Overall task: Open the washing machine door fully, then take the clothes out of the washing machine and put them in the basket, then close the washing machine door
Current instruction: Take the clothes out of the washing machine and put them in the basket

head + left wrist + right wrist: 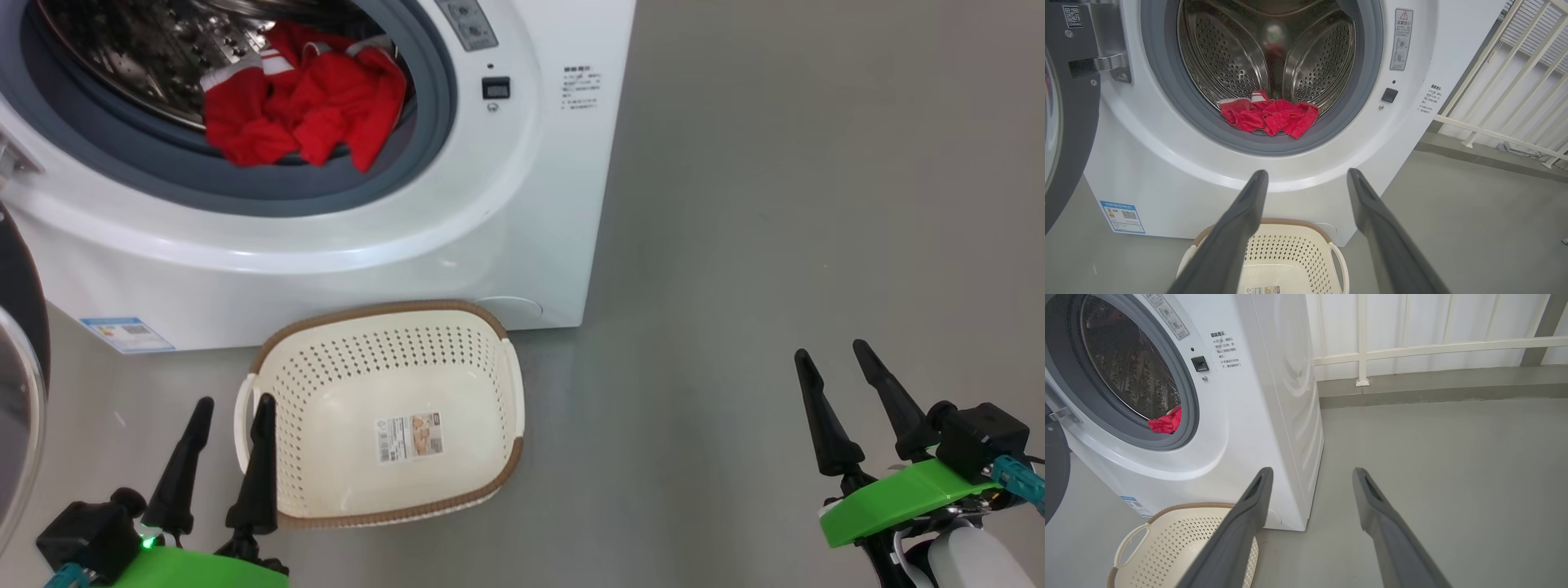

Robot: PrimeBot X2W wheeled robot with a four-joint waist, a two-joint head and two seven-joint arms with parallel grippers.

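Two grippers are held low, jaws spread, nothing grasped: the left gripper (234, 402) beside the empty basket (384, 309), the right gripper (831, 349) well apart. Beyond, the washing machine door (18, 294) is swung aside, and the clothes (310, 106) are heaped at the drum's (155, 57) front lip. Unloading is judged the step in hand; a reach into the drum is called for.
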